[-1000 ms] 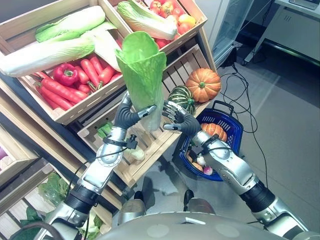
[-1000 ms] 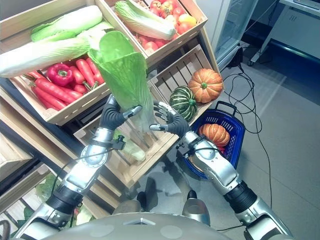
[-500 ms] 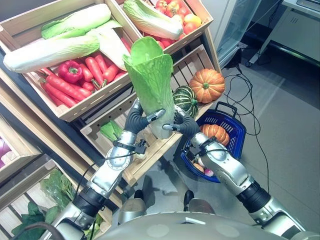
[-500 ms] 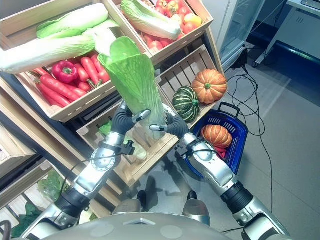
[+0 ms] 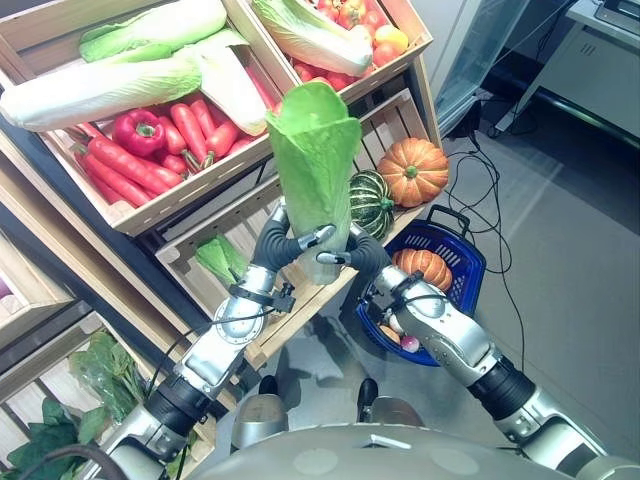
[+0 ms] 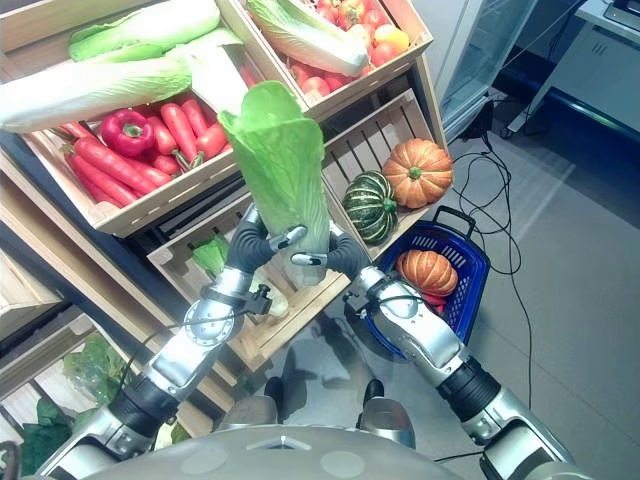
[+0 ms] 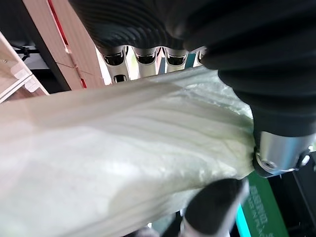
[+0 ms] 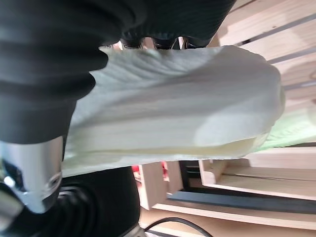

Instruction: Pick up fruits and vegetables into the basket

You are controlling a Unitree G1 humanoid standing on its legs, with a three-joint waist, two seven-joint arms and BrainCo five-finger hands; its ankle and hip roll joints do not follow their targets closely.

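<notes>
Cabbage clasped upright in left hand, right hand open around it; top-heavy, liable to tip short of basket.

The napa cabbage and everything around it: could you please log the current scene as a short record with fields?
held item: napa cabbage, upright, leafy end up
left hand: fingers curled round the cabbage's pale base
right hand: open around the same base from the other side
basket: blue, on the floor beside the shelf, holding an orange pumpkin and smaller produce
shelf nearby: orange pumpkin and green striped squash
upper crates: cabbages, red peppers, tomatoes
task state: cabbage not yet in basket
</notes>
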